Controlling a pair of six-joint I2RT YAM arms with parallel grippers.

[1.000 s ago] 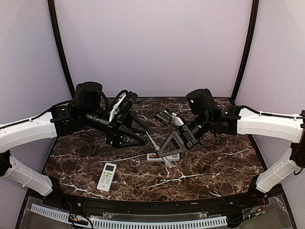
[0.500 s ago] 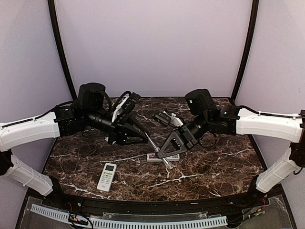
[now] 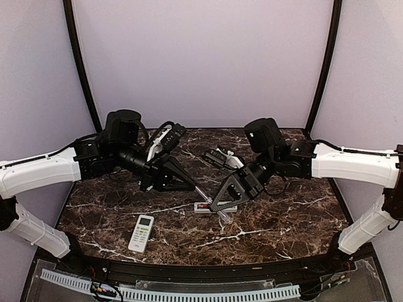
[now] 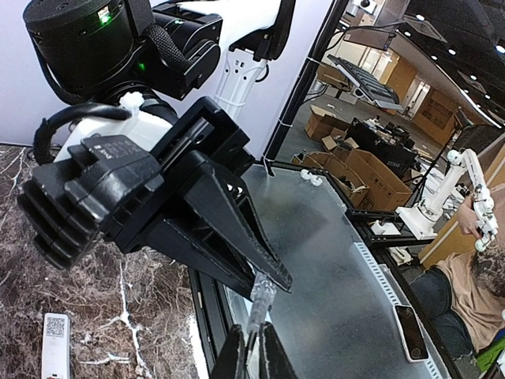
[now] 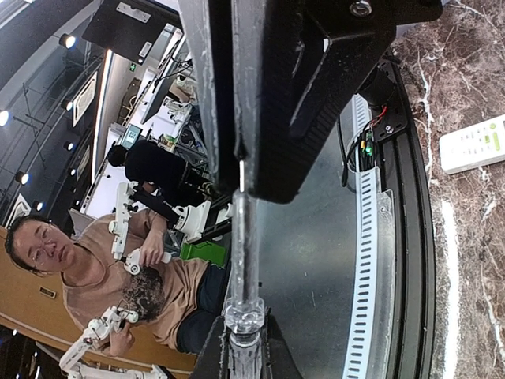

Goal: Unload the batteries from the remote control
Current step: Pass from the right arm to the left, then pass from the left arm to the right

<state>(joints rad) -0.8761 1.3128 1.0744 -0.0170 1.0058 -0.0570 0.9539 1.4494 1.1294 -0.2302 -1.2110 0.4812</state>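
No words or numbers are legible anywhere. The only sign is a square black-and-white code label on the slim white remote control (image 4: 55,357) lying on the dark marbled counter (image 4: 134,332).

This was a robotics lab. The marble-patterned table (image 3: 283,220) sat in a booth with plain lavender walls (image 3: 201,63). Past its edge the wrist cameras looked out on an open hall with ceiling lights (image 5: 68,40), cardboard boxes (image 4: 371,170), another white robot arm (image 4: 442,185) on a stand, and a person in a tan shirt (image 5: 87,292) gripping small white jointed arms (image 5: 130,237).
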